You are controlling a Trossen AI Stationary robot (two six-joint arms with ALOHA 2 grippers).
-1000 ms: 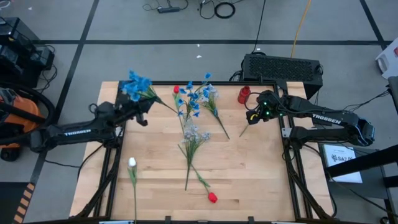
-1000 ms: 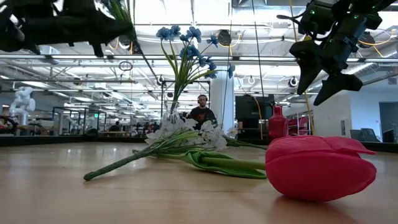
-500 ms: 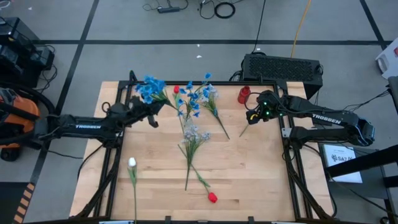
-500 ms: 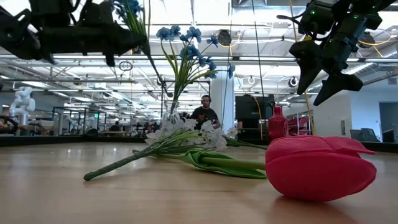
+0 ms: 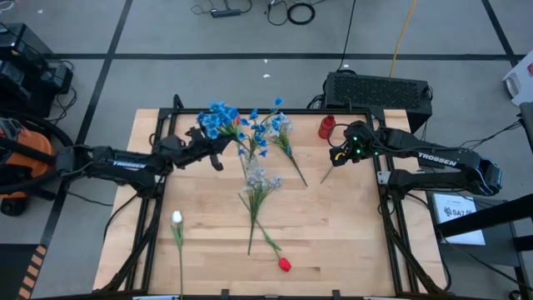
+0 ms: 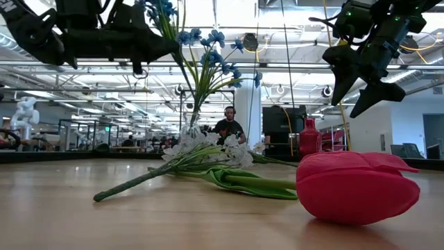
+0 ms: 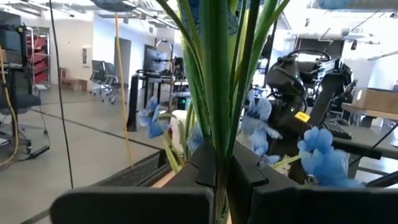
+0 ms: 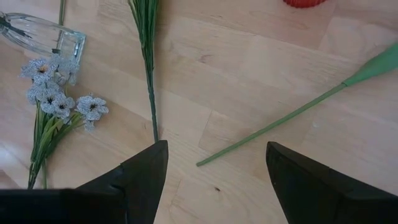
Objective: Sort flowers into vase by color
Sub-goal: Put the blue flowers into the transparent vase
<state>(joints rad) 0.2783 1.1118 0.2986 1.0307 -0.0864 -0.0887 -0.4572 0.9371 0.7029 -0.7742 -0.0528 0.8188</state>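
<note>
My left gripper [image 5: 215,148] is raised over the table's far left part, shut on a bunch of bright blue flowers [image 5: 219,121]. Just to its right, more blue flowers [image 5: 265,129] stand with their stems in a clear glass vase [image 8: 40,34]. Pale white-lilac clusters [image 5: 260,178] lie flat mid-table. A red tulip [image 5: 284,264] lies near the near edge, and a white tulip [image 5: 176,218] lies near the left. My right gripper [image 5: 339,157] hangs open above a loose green stem [image 8: 273,124] at the far right, touching nothing. My left gripper pinches the blue bunch by its green stems [image 7: 217,146] between the two fingers [image 7: 202,168], coming in roughly level from the table's left. The bunch is lifted clear and stands tilted, blooms up, with the stems' lower end [image 6: 186,83] slanting down toward the vase.
A small red vase [image 5: 326,127] stands at the far edge beside my right gripper. A black box [image 5: 379,90] sits beyond the far right corner. Bare wood lies in the near right part of the table [image 5: 341,242].
My left gripper has carried the blue bunch toward the table's right, from near the far left corner up to the vase with the blue flowers. The bunch has stayed lifted and tilted in the same hold. My right gripper has kept still.
</note>
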